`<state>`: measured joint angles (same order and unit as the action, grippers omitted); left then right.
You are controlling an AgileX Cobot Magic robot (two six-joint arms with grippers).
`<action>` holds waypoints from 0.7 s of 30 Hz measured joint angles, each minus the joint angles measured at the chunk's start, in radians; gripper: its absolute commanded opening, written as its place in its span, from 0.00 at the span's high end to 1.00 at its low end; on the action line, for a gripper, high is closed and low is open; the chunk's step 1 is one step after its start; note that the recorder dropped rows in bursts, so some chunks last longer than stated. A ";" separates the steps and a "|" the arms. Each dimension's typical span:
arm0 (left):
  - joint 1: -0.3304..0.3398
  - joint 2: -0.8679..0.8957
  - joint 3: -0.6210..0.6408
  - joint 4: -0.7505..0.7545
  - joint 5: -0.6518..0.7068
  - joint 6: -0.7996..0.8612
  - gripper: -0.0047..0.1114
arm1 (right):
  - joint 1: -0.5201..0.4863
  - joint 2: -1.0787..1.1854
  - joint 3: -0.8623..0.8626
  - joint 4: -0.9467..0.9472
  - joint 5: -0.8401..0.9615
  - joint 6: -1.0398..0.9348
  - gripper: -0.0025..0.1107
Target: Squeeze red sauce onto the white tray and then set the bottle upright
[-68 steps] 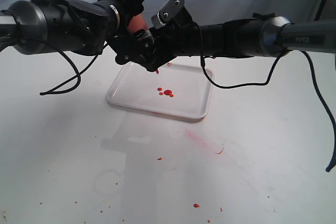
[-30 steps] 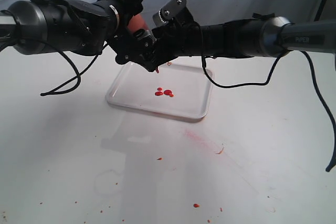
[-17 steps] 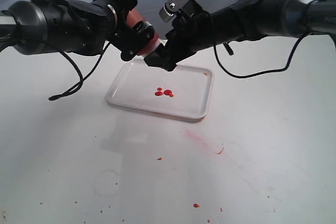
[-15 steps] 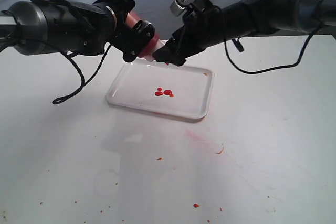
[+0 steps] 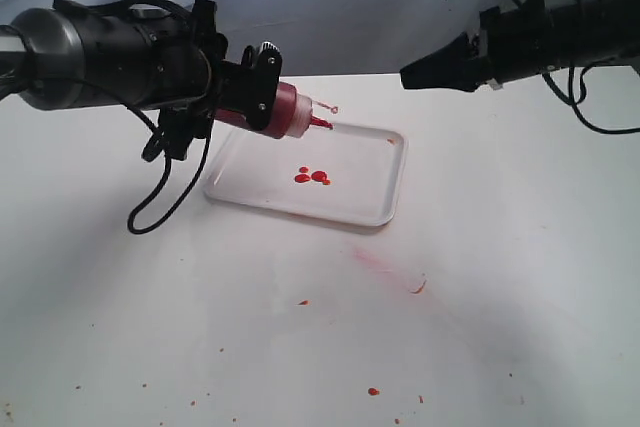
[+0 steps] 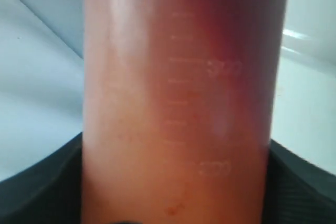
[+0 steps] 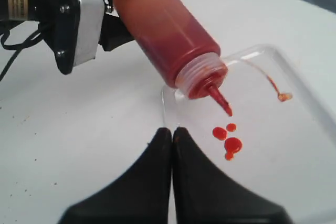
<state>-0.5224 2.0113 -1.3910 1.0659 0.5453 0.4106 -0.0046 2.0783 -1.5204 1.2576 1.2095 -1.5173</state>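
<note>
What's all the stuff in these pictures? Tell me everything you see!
bottle: one, orange-red, tilted with its nozzle above the tray
red sauce: about four small blobs, bright red, in the tray
white tray: one, white, on the table
specks: many, red, scattered on the table
smear: one, pinkish, on the table beside the tray
table: one, white, under everything
left gripper: one, black, shut on the bottle
right gripper: one, black, shut, empty, off the table
</note>
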 measured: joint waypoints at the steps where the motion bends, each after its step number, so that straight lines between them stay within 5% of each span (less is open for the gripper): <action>1: 0.000 -0.004 0.011 -0.010 -0.002 -0.010 0.96 | 0.000 0.000 0.016 0.000 0.000 -0.006 0.98; 8: 0.022 -0.123 0.139 -0.056 -0.173 -0.126 0.96 | -0.002 -0.041 0.151 0.092 -0.044 -0.082 0.98; 21: 0.022 -0.227 0.243 -0.066 -0.233 -0.212 0.96 | 0.015 -0.083 0.168 0.137 0.002 -0.073 0.98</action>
<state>-0.5000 1.7842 -1.1478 0.9998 0.3125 0.1985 0.0103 1.9952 -1.3522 1.3945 1.2118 -1.5898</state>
